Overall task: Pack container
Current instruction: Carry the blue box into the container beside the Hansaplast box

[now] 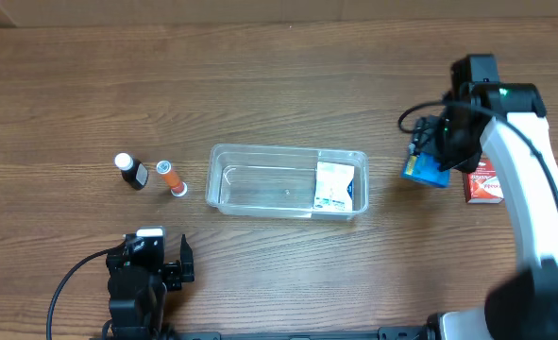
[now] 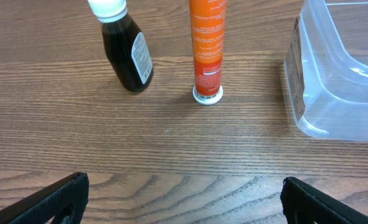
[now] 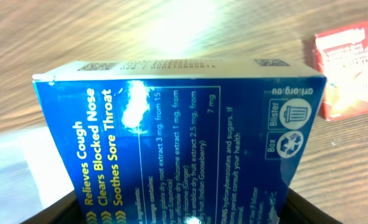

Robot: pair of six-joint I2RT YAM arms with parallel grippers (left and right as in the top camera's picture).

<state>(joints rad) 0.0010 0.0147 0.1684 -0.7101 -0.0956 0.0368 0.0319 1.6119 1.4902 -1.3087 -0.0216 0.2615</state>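
The clear plastic container [image 1: 250, 189] sits mid-table with a white packet [image 1: 333, 185] lying in its right end; its corner shows in the left wrist view [image 2: 333, 81]. My right gripper [image 1: 436, 156] is shut on a blue medicine box [image 1: 425, 171], held right of the container; the box fills the right wrist view [image 3: 177, 143]. A red box [image 1: 485, 179] lies on the table beside it, seen also in the right wrist view [image 3: 352, 68]. A dark bottle [image 1: 133, 171] and an orange tube [image 1: 172, 178] stand left of the container. My left gripper [image 2: 184, 202] is open and empty, short of them.
In the left wrist view the dark bottle [image 2: 126, 46] and the orange tube [image 2: 207, 50] stand upright side by side on the wooden table, with bare wood between them and my fingers. A black cable [image 1: 66, 283] trails from the left arm at the front edge.
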